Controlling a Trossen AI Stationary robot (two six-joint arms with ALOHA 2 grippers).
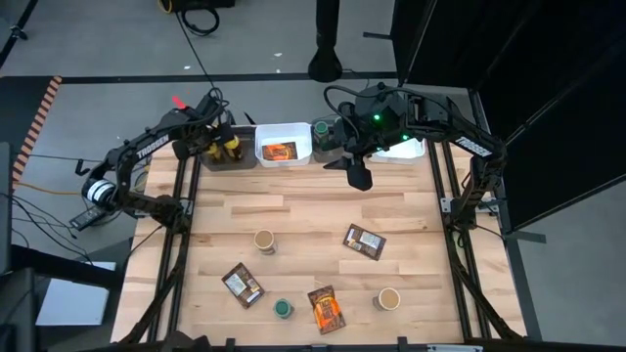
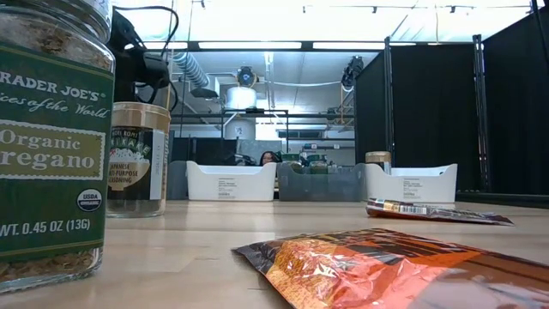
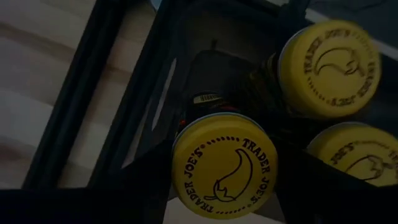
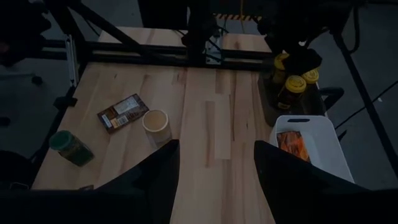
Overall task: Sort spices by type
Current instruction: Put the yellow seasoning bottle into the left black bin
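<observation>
Start at the far left: your left hand [image 1: 217, 137] sits over the dark rectangular bin [image 1: 201, 159] at the table's back edge, where the small round jars with yellow lids [image 1: 233, 144] are gathered. Its wrist view shows one yellow-lidded jar [image 3: 224, 165] right at the fingers with two more beside it in the bin, but you cannot tell whether the fingers clamp it or have let go. That bin looks like the yellow-lid group's home.

Next along, the white rectangular plastic bin [image 1: 284, 140] holds one orange foil packet [image 1: 281, 151] — so packets seem to go there.

Your right hand [image 1: 359, 176] hangs just in front of the bins near the table's middle, its fingers [image 4: 158, 174] partly open and holding nothing, likely set for the next pick.

Still unsorted on the light wooden table [image 1: 313, 210], left to right:
- a brown flat packet [image 1: 242, 285]
- a tan-lidded jar [image 1: 264, 241]
- a green-lidded jar [image 1: 283, 309]
- an orange-and-brown packet [image 1: 326, 308]
- another brown packet [image 1: 364, 242]
- a second tan-lidded jar [image 1: 388, 298]

They lie well apart — easy to approach singly.
</observation>
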